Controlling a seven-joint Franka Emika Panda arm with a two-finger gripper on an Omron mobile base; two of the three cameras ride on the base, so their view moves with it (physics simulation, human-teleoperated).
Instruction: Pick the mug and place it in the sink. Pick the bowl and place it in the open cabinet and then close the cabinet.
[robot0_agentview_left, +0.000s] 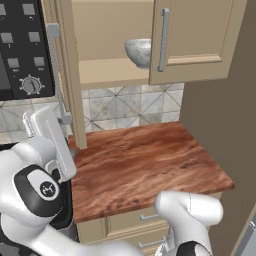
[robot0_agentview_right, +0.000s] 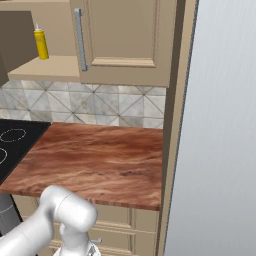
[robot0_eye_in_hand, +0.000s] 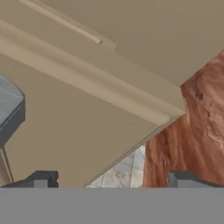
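The grey-white bowl (robot0_agentview_left: 137, 52) sits on the shelf of the beige cabinet (robot0_agentview_left: 200, 40), half hidden behind its shut right door. The left door (robot0_agentview_left: 70, 75) stands open, edge-on to the left base view, with its silver bar handle (robot0_agentview_left: 55, 70) on the near side. My white hand (robot0_agentview_left: 50, 140) hovers just left of that door's lower end. In the hand view my gripper (robot0_eye_in_hand: 113, 181) is open, with nothing between its fingertips (robot0_eye_in_hand: 41, 179), and a beige cabinet panel (robot0_eye_in_hand: 87, 122) lies close ahead. The mug and the sink are out of view.
A wood counter (robot0_agentview_left: 145, 160) lies below the cabinet, over beige drawers (robot0_agentview_left: 135, 220). A black cooktop (robot0_agentview_right: 12, 145) adjoins it on the left, under a dark control panel (robot0_agentview_left: 25, 50). A yellow bottle (robot0_agentview_right: 41, 44) stands on the shelf. A tall grey wall (robot0_agentview_right: 225, 125) closes the right.
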